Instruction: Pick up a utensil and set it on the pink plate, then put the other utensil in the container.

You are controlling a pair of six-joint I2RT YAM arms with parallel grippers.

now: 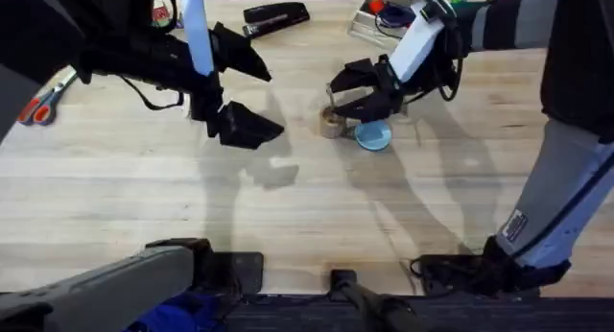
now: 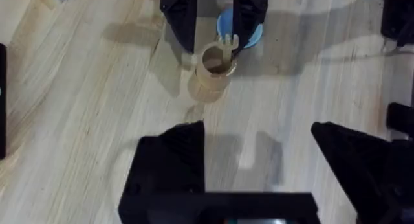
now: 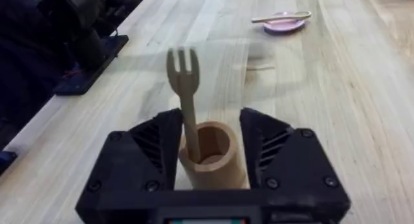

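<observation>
The fork (image 3: 184, 88) stands upright in the tan container (image 3: 210, 159), leaning on its rim. My right gripper (image 3: 210, 143) is open, one finger on each side of the container, and the fork handle runs close by one of them. In the overhead view that gripper (image 1: 343, 95) hovers over the container (image 1: 331, 124). Farther along the table the spoon (image 3: 281, 17) lies across the pink plate (image 3: 284, 23). My left gripper (image 1: 251, 90) is raised, open and holds nothing. The left wrist view looks down on the container (image 2: 210, 72) and fork (image 2: 228, 43).
A light-blue dish (image 1: 372, 135) lies just right of the container. A black stapler (image 1: 276, 15) and a clear box (image 1: 384, 15) sit at the back. Orange-handled scissors (image 1: 38, 104) lie at the far left.
</observation>
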